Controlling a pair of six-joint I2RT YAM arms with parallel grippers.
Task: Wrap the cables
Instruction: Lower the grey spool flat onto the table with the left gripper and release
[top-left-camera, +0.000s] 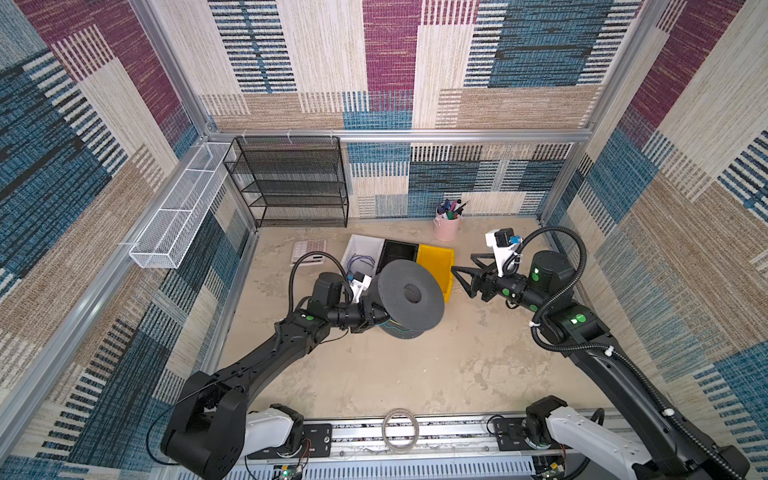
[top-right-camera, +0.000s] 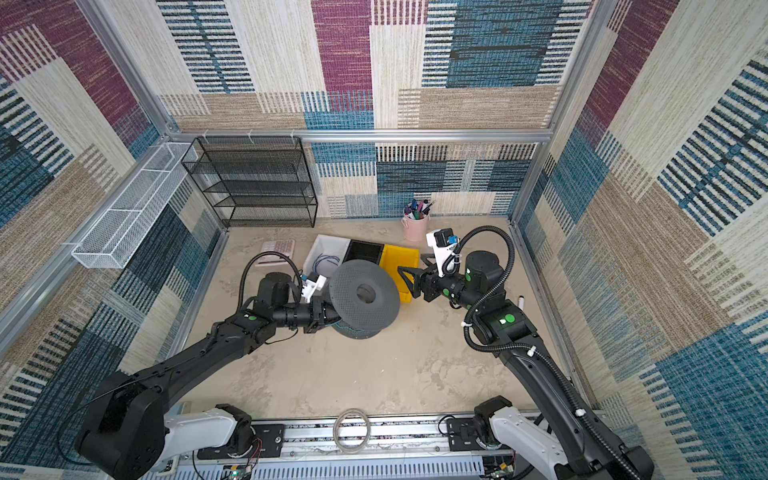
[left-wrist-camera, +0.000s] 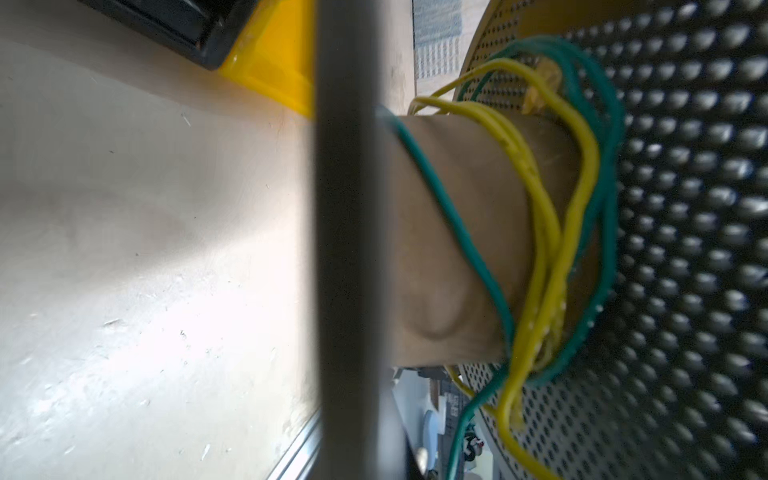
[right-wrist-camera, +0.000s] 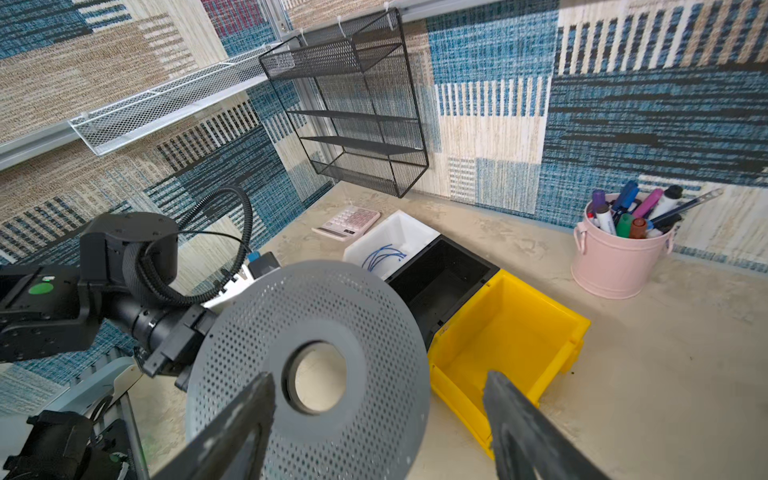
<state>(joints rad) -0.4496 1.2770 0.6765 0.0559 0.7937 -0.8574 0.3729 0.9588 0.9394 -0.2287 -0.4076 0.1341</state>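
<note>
Winding looks partly done: the yellow cable (left-wrist-camera: 536, 195) and green cable (left-wrist-camera: 451, 212) loop loosely round the spool (top-left-camera: 395, 286) core, tails hanging. The blue cable (right-wrist-camera: 384, 255) lies unwrapped in the far white bin (right-wrist-camera: 411, 224). The left gripper (top-left-camera: 371, 316) clamps the spool; the right gripper (top-left-camera: 462, 262) gapes empty to its right.

spool (right-wrist-camera: 316, 316): grey, dotted all over with small holes
cables (left-wrist-camera: 544, 232): yellow and teal-green on your spool
bins: a white bin (right-wrist-camera: 399, 232), a black bin (right-wrist-camera: 440, 282), a yellow bin (right-wrist-camera: 507, 332) — mid-frame
bucket (right-wrist-camera: 615, 266): pink
walls (right-wrist-camera: 623, 104): woven patches — blue, magenta, beige
</note>
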